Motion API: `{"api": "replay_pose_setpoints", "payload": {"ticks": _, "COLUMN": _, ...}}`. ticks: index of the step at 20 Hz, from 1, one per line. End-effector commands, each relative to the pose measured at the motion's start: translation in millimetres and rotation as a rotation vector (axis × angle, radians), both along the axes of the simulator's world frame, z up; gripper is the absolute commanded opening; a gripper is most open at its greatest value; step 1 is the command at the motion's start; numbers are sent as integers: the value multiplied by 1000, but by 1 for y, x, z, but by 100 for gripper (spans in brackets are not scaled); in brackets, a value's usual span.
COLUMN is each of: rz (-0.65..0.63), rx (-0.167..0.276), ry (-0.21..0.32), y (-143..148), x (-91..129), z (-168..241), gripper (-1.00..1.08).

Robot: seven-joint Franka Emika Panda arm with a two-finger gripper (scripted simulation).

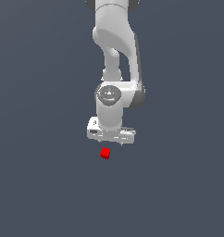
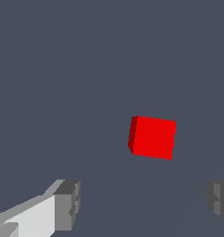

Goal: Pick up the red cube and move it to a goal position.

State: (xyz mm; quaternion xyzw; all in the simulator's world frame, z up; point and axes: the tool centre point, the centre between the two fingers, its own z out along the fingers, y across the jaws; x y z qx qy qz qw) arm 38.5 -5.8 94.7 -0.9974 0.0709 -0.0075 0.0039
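The red cube point(image 1: 105, 153) is a tiny bright-red block lying on the dark grey floor, just below the white arm's hand in the exterior view. My gripper point(image 1: 111, 144) hangs above it and slightly toward the exterior view's right, pointing down, with only short finger stubs showing. In the wrist view the red cube point(image 2: 152, 137) lies beyond the fingers, apart from them and off the line between them. The two grey fingertips point(image 2: 67, 205) stand far apart, so my gripper point(image 2: 144, 201) is open and holds nothing.
A plain dark grey surface point(image 1: 40, 185) fills both views. The white arm point(image 1: 115, 55) rises out of the top of the exterior view. No goal marker shows.
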Motion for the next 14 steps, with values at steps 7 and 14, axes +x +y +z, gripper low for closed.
{"api": "replay_pose_setpoints", "payload": {"ticks": 7, "rz": -103, "rx": -5, "ry": 11, "y": -19, "x": 17, "z": -55, "gripper": 100}}
{"api": "replay_pose_setpoints", "payload": {"ticks": 14, "rz": -141, "rx": -6, "ry": 16, "y": -27, "x": 23, "z": -75, "gripper": 100}}
